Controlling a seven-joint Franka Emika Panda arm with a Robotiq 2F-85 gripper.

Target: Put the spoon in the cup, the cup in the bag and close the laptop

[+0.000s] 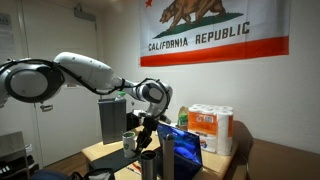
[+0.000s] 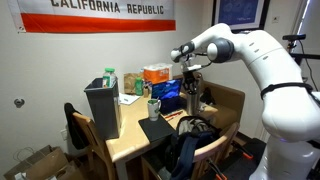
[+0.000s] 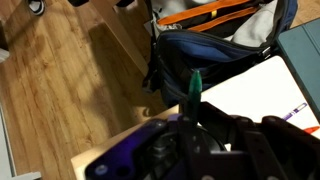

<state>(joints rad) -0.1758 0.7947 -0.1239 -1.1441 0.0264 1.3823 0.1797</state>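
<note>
Hand (image 3: 193, 113) pinched shut on spoon (image 3: 194, 86), green handle tip poking out. It hovers beside laptop (image 2: 170, 96), over cup. Cup (image 2: 154, 107) waits on tabletop (image 2: 135, 142) between laptop and bag (image 2: 103, 108). Risk: thin grip slips, spoon drops beside cup.

In an exterior view the camera sits low and near the desk (image 1: 100, 152), facing the flag (image 1: 212, 30) on the wall. In an exterior view it stands farther back and higher, looking along the desk (image 2: 135, 145) toward that flag (image 2: 98, 12). Both exterior views share the bag (image 1: 112, 118) and the laptop (image 1: 185, 142). The wrist view looks steeply down, from close, at a backpack (image 3: 220, 40) and the wood floor (image 3: 70, 80).
</note>
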